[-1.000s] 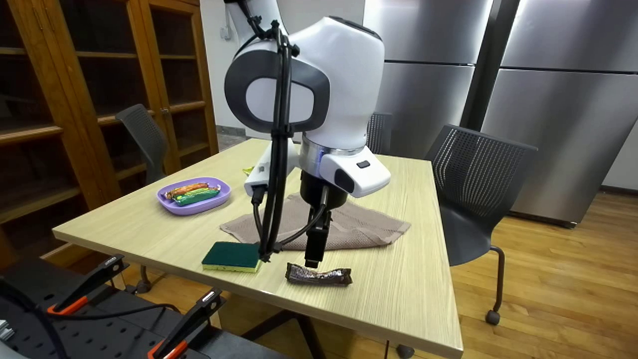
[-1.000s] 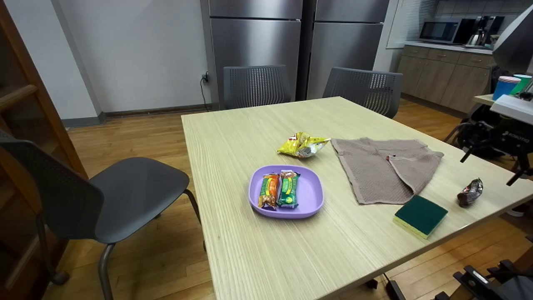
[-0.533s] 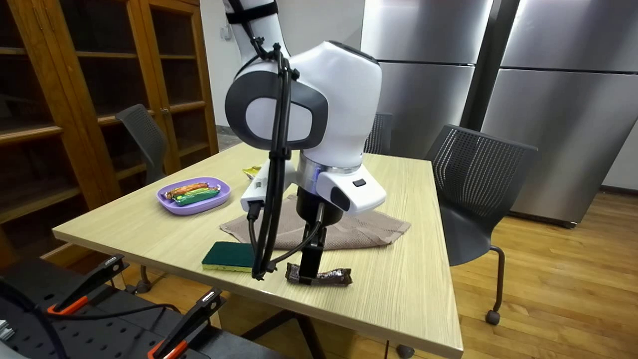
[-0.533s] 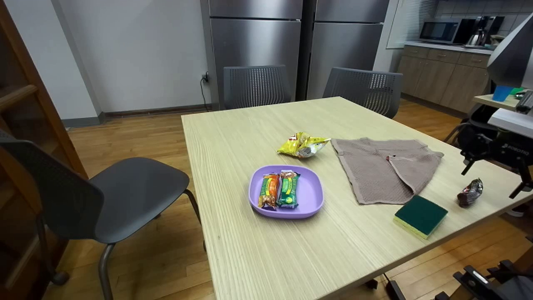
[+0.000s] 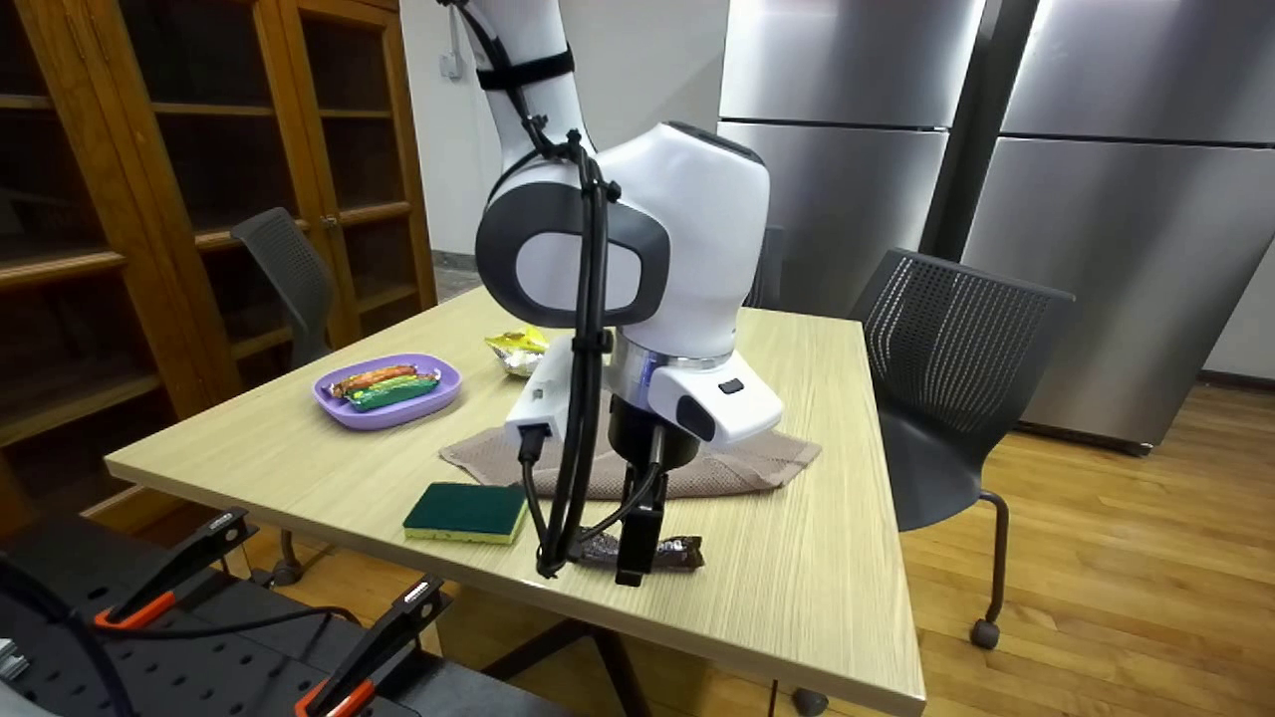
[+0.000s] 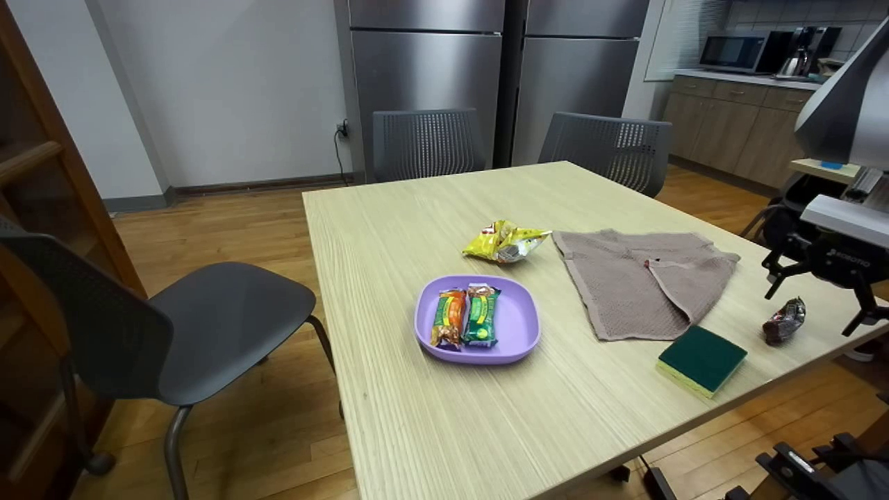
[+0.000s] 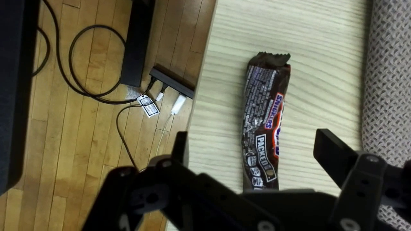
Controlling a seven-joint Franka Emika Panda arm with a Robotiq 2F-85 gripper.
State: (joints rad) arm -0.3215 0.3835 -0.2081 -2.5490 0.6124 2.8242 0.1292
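Hovering over a Snickers bar (image 7: 263, 128), the tool (image 7: 251, 142) has its jaws spread apart

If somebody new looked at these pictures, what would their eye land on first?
Likely the big white robot arm bent over the pale table, its open gripper framing a brown Snickers bar near the table's edge in the wrist view. Next, the bright purple tray in both exterior views, holding an orange-wrapped bar and a green-wrapped bar.
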